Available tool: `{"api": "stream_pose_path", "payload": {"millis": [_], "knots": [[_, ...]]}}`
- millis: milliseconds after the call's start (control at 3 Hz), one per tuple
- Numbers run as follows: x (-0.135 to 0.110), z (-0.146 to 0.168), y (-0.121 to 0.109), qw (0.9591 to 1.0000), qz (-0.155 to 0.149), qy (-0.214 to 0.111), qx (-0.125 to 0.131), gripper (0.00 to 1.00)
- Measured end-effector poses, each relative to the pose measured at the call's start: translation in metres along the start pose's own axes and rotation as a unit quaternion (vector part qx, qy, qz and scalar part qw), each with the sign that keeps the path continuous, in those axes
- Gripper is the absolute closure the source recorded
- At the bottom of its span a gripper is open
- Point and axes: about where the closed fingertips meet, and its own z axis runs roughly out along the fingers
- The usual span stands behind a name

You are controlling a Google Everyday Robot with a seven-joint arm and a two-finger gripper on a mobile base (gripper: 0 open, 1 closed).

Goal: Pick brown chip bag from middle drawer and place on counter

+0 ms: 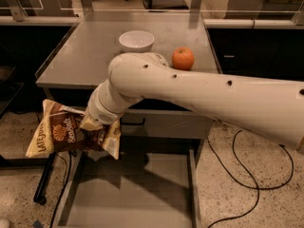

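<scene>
The brown chip bag [66,134] hangs in the air to the left of the open middle drawer [135,196], just below the counter's front left corner. My gripper [96,126] sits at the end of the big white arm and is shut on the bag's right side, mostly hidden by the wrist and the bag. The bare grey drawer floor lies below and to the right of the bag. The grey counter [90,51] stretches behind and above the arm.
A white bowl [136,41] and an orange fruit [183,59] stand on the counter's near half. A closed drawer front [166,125] with a black handle sits under the counter. Black cables [247,175] trail over the speckled floor at right.
</scene>
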Motion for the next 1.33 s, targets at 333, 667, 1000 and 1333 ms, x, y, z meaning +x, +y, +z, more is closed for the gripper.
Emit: {"api": "stream_pose_path", "payload": {"millis": [333,667,1000,1333], "knots": [[-0.001,0.0,0.0,1.0,-0.001,-0.001,0.0,1.0],[-0.024,-0.025,-0.024,0.9995,-0.017,-0.004,0.025,1.0],[-0.051,-0.054,-0.055,0.9977,-0.041,-0.002,0.054,1.0],[-0.057,-0.059,-0.06,0.9973,-0.043,-0.005,0.059,1.0]]}}
